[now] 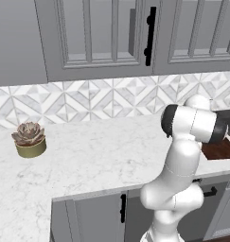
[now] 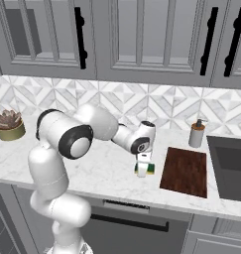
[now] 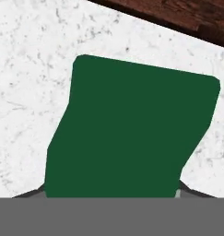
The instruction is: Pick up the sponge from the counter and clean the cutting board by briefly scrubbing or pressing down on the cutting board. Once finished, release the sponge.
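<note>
Down low, tool [image 2: 142, 171] straddles sponge [image 2: 149, 168] on counter [image 2: 102, 171], fingers at its sides; grip cannot be told.

I see bare counter [image 2: 107, 171] left of the sponge [image 2: 148, 169], easy passage there. Right of it, the cutting board [image 2: 185, 171] lies flat and near; the soap bottle [image 2: 196, 134] stands behind.

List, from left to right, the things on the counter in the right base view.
Plant → sponge → cutting board → soap bottle → sink.
</note>
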